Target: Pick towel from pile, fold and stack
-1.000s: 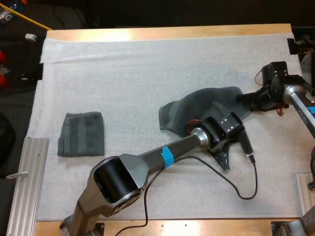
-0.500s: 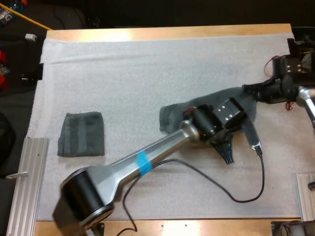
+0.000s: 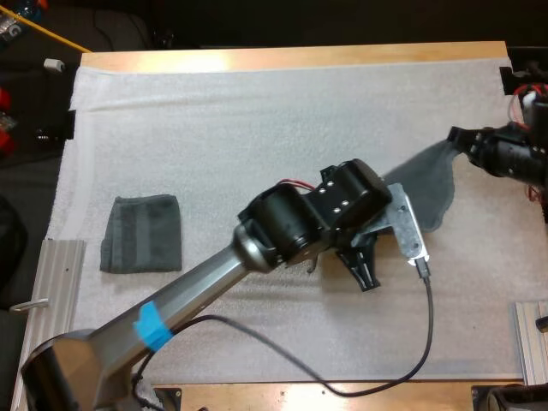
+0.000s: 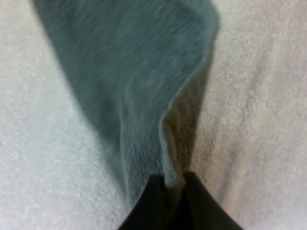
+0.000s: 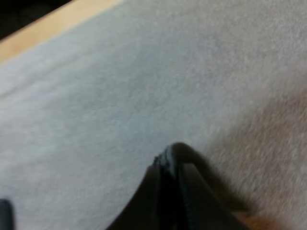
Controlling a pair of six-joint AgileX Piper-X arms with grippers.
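Your left gripper (image 3: pixel 366 278) is pinching the towel (image 3: pixel 430 181) by an edge near centre, right gripper (image 3: pixel 458 137) is clamping its 2 o'clock corner, folded towel (image 3: pixel 141 233) is sitting at 9 o'clock.

I swung my left gripper (image 3: pixel 366 278) up and back, and drew my right gripper (image 3: pixel 457 137) farther right, stretching the towel (image 3: pixel 428 184) out between them.

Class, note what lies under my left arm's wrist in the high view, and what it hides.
The grey-green towel runs under it, over the white mat. Hidden there: the towel's near end, pinched in the left jaws.
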